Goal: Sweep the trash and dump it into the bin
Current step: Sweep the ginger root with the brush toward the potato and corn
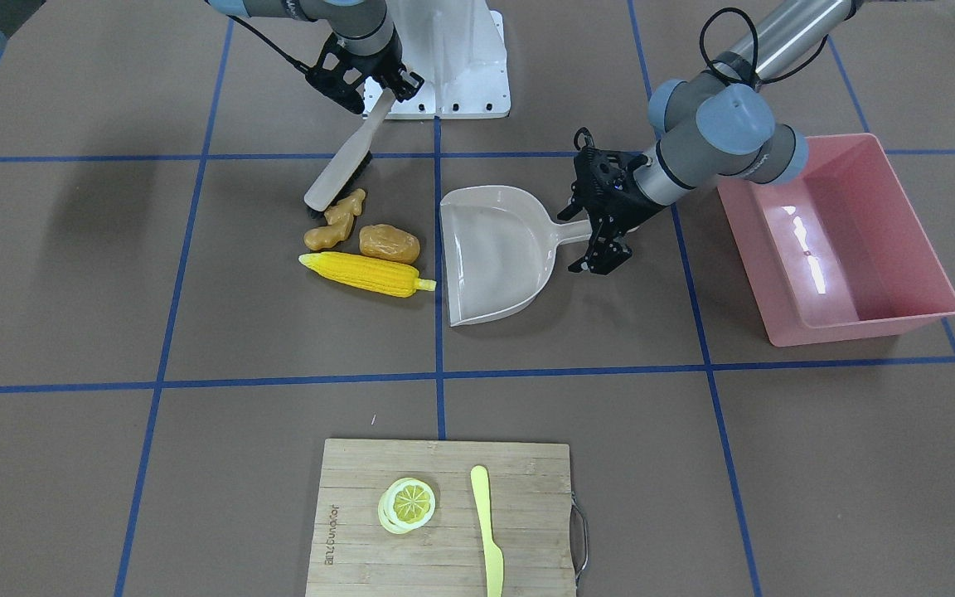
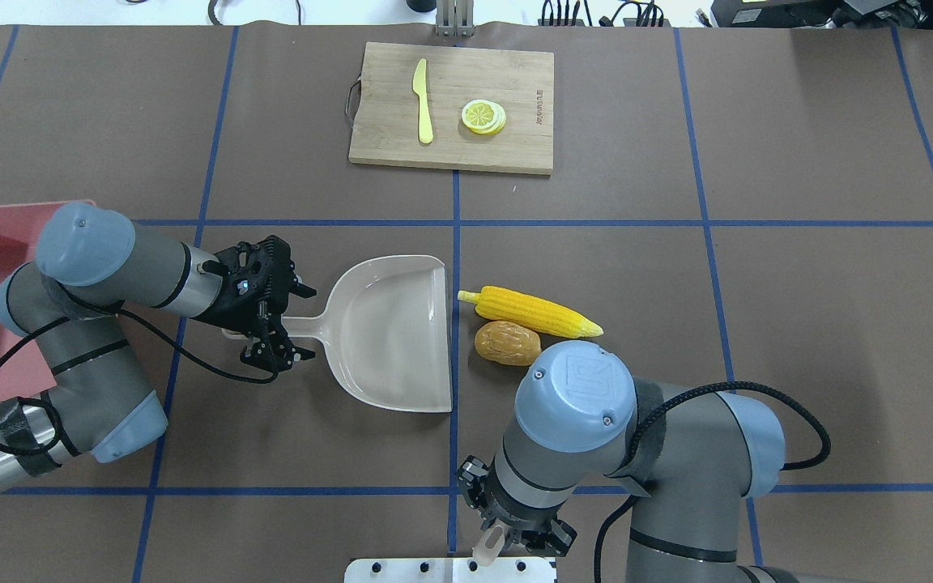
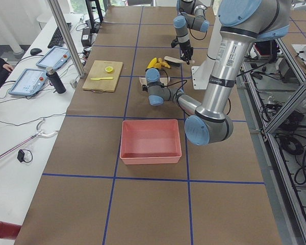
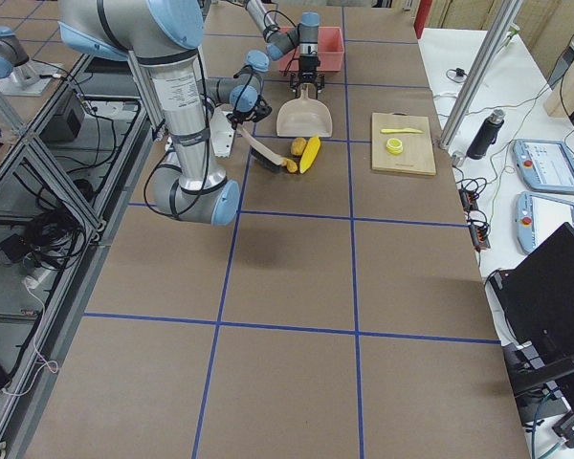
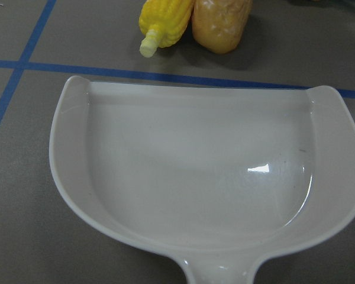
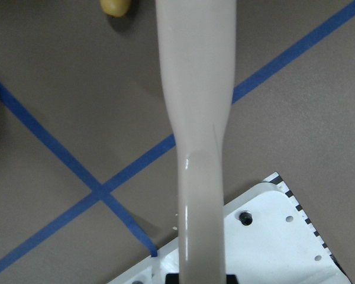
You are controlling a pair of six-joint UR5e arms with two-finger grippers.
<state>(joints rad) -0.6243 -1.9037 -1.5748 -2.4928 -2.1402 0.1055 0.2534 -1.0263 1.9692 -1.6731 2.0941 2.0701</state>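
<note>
The trash lies in a cluster: a yellow corn cob (image 1: 366, 274), a brown potato (image 1: 389, 243) and a tan ginger root (image 1: 336, 222). A beige dustpan (image 1: 494, 249) lies just beside them, its mouth toward the corn and potato (image 5: 222, 23). My left gripper (image 1: 589, 240) stands open, with its fingers on either side of the dustpan's handle (image 2: 304, 324). My right gripper (image 1: 382, 87) is shut on a beige brush (image 1: 341, 170), whose head rests against the ginger. The pink bin (image 1: 850, 327) stands behind my left arm. In the overhead view my right arm hides the ginger.
A wooden cutting board (image 1: 361, 497) with a lemon slice (image 1: 407, 504) and a pale yellow knife (image 1: 487, 531) lies at the table's far side from the robot. The white base plate (image 1: 461, 66) sits behind the brush. Blue tape lines cross the brown table.
</note>
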